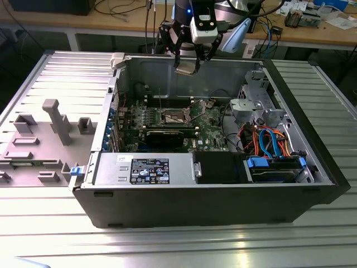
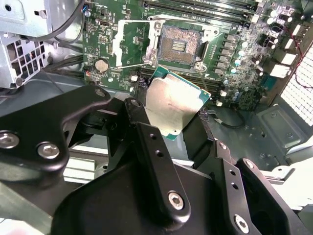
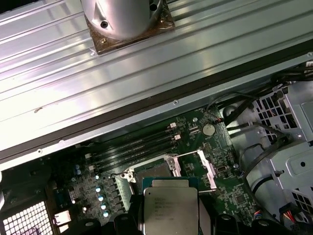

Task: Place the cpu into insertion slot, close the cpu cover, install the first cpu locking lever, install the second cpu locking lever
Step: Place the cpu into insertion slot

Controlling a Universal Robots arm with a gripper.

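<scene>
Your tool (image 1: 188,60) clamps the cpu (image 2: 172,100) by two opposite edges, high over the open case. The chip is nearly square, with one side slightly longer. Its dull silver top faces the wrist cameras, edged by a green rim. Below the tool lies the insertion slot (image 2: 179,45), with the cpu cover (image 2: 117,46) swung open beside it. In the first wrist view the chip hides the slot's near edge.

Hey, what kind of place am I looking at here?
Probably a robotics lab or workshop bench. An opened desktop computer case lies on a grooved metal table, wooden workbenches strewn with cables stand behind, and the gripper holds the cpu above the motherboard.
</scene>
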